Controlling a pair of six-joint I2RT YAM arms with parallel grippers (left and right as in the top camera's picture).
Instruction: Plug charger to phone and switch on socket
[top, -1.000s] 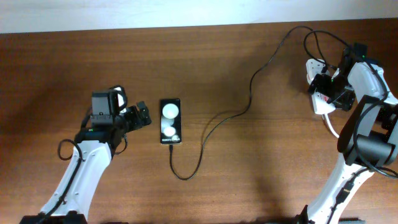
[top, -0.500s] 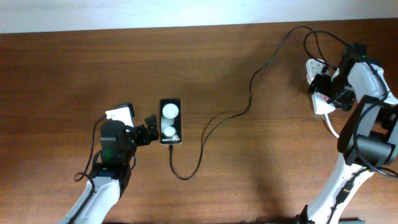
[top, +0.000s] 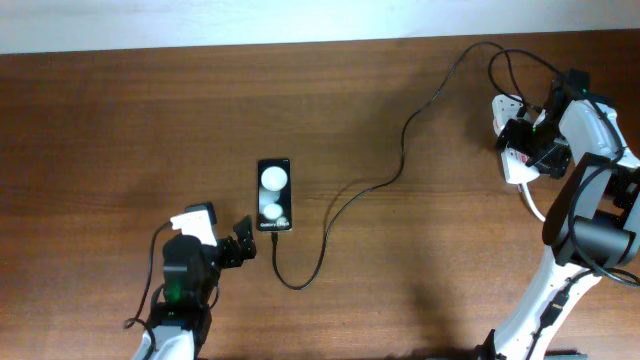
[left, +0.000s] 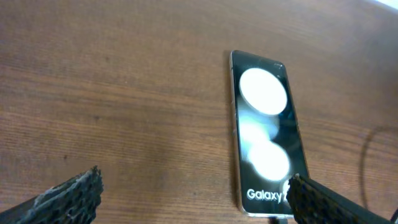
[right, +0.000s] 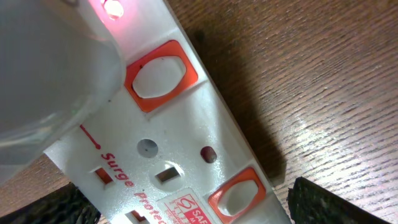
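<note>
Brown wood-grain table (top: 100, 120), seen from overhead, with a pale wall along its far edge. Phone (top: 274, 194): flat, screen up, left of the table's middle, long axis running from far to near edge; two white round reflections and the word "Galaxy" show on the glass. Charger (top: 400, 160): thin black cable whose tip meets the phone's near short edge, loops toward the near edge, then winds to the far right corner and drops out of sight behind the right arm; whether the tip is fully seated cannot be told. Socket (right: 186, 143): white strip near the right edge, with red-framed switches (right: 160, 76) and a red lamp (right: 112, 7) glowing. Left end effector (top: 240, 245): fingers spread, empty, just nearside-left of the phone and not touching it. Right end effector (top: 525, 140): fingers spread on either side of the socket, directly above it, gripping nothing.
</note>
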